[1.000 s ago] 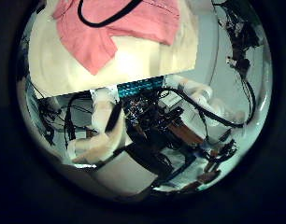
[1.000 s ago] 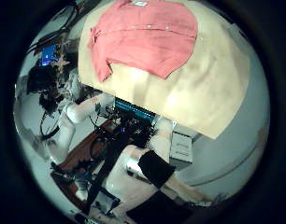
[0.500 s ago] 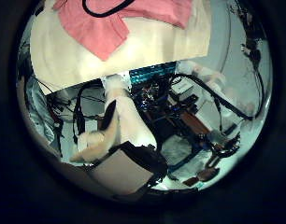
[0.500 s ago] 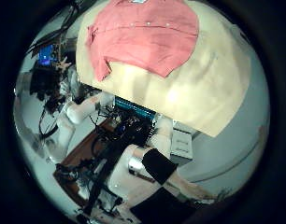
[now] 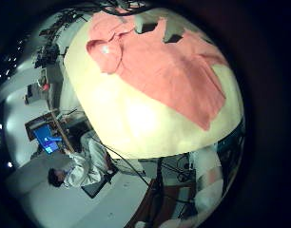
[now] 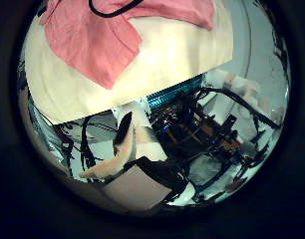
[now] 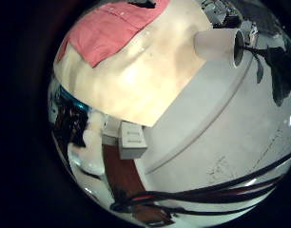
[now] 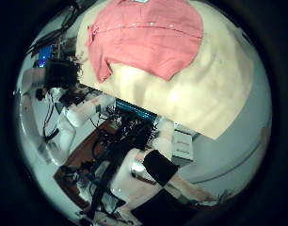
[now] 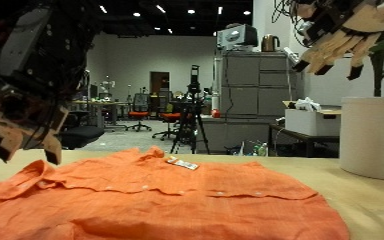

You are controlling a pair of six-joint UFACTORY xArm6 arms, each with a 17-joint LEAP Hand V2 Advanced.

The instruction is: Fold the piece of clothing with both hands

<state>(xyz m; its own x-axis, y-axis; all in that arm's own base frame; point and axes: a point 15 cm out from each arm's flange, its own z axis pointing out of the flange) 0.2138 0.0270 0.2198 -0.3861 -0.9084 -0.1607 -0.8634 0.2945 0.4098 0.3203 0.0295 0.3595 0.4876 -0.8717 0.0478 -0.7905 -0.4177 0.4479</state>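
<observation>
An orange shirt (image 9: 179,200) lies spread flat on the tan table (image 9: 365,200), collar toward the left side, with a white tag (image 9: 182,163) showing. My left hand (image 9: 32,70) hangs above the shirt's sleeve side with its fingers relaxed and pointing down, holding nothing. High over the other side, my right hand (image 9: 345,35) has its fingers spread and empty. The palm views look down on the shirt (image 5: 169,71) (image 6: 93,35) (image 7: 107,33) (image 8: 144,38) from well above the table (image 5: 136,119) (image 8: 215,80). Neither hand touches the cloth.
A white cylindrical container (image 9: 372,135) stands by the table edge on my right hand's side and shows in the right little finger side view as a container (image 7: 217,43). Grey cabinets (image 9: 252,100) stand behind the table.
The left thumb side view has shifted, with more of the shirt and table in it now. The right thumb side view is nearly the same.
</observation>
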